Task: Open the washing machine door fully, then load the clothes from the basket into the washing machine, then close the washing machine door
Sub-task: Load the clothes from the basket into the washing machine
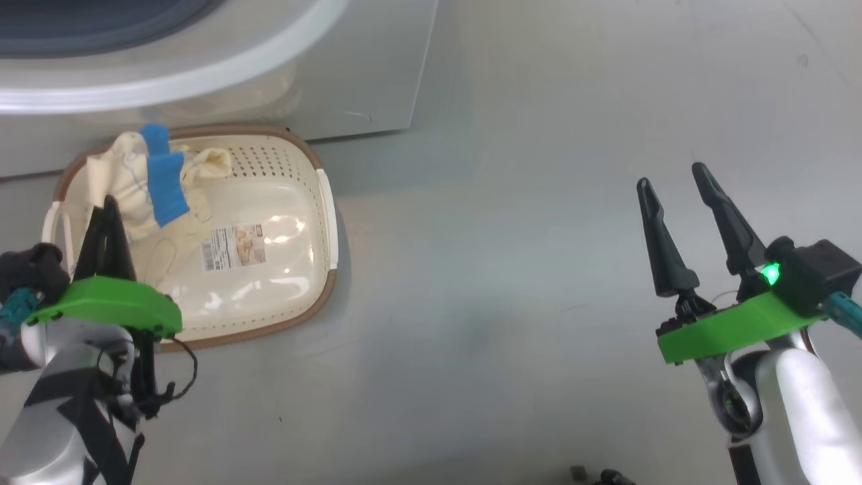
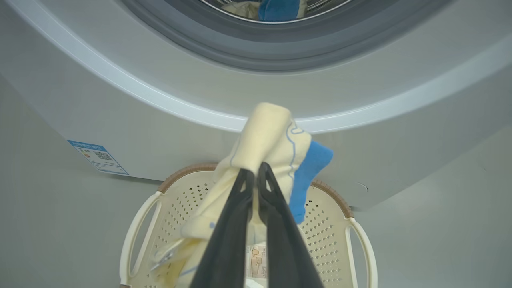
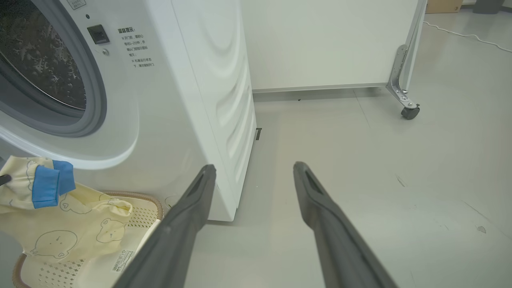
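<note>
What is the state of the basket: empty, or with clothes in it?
Not empty. Pale yellow clothes lie partly in the basket, with one end pinched by the shut left gripper.

Floor (image 1: pixel 539 236): pale grey, smooth, with a dull sheen; a few small dark scuff marks (image 3: pixel 481 229) on its open area. Standing directly on it: the washing machine (image 1: pixel 363 74), base flat to the floor; the basket (image 1: pixel 329 288), upright, just in front of the machine's lower front, contact between the two not determinable. Beyond the machine's side, a white unit (image 3: pixel 320 44) rests on a dark caster (image 3: pixel 410 112). A pale cable (image 3: pixel 460 34) lies across the far floor. Small dark items (image 1: pixel 609 477) at the near edge could not be identified.
</note>
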Available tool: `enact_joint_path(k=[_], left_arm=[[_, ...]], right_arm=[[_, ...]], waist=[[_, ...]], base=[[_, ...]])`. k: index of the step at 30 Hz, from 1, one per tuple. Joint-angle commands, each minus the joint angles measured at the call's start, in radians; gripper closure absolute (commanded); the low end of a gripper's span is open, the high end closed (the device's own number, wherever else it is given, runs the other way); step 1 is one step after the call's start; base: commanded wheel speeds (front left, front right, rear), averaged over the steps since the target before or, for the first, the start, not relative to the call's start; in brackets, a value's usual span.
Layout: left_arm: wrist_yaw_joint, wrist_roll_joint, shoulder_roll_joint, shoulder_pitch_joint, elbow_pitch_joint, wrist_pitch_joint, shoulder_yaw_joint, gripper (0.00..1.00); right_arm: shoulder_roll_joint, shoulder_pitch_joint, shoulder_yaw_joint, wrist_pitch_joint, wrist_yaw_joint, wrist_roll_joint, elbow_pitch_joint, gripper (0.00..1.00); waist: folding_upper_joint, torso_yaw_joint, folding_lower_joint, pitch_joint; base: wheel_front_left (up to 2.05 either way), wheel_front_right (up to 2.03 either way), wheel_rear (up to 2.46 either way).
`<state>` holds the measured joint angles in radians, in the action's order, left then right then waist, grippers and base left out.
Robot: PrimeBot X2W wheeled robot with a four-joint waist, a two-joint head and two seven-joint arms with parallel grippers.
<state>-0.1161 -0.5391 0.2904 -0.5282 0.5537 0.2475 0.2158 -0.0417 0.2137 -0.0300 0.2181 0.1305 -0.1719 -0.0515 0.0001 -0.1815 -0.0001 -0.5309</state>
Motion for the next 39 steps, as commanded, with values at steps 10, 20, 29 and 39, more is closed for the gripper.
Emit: enact_joint_path(k=[10, 20, 29, 39], left_arm=[[-0.074, 0.042, 0.041, 0.226, -0.277, 0.01, -0.055, 1.0], [-0.151, 0.062, 0.066, 0.416, -0.496, -0.055, -0.046, 1.0], [-0.191, 0.062, 0.071, 0.522, -0.591, -0.095, -0.038, 1.0], [-0.21, 0.061, 0.071, 0.581, -0.619, -0.114, -0.023, 1.0]], right_arm=[[-0.008, -0.101, 0.01, -0.043, 0.0, 0.015, 0.032, 0.0], [-0.008, -0.165, 0.02, -0.085, 0.0, 0.028, 0.064, 0.0], [-0.008, -0.2, 0.012, -0.107, 0.0, 0.031, 0.078, 0.0], [-0.008, -0.238, 0.004, -0.134, 0.0, 0.045, 0.101, 0.0]], waist=[[-0.0001, 0.024, 0.0001, 0.211], [-0.0001, 0.055, 0.0001, 0.322], [-0.0001, 0.081, 0.0001, 0.392], [-0.0001, 0.103, 0.0001, 0.444]], base=[[0.0, 0.0, 0.0], [0.0, 0.0, 0.0], [0.0, 0.0, 0.0], [0.0, 0.0, 0.0]])
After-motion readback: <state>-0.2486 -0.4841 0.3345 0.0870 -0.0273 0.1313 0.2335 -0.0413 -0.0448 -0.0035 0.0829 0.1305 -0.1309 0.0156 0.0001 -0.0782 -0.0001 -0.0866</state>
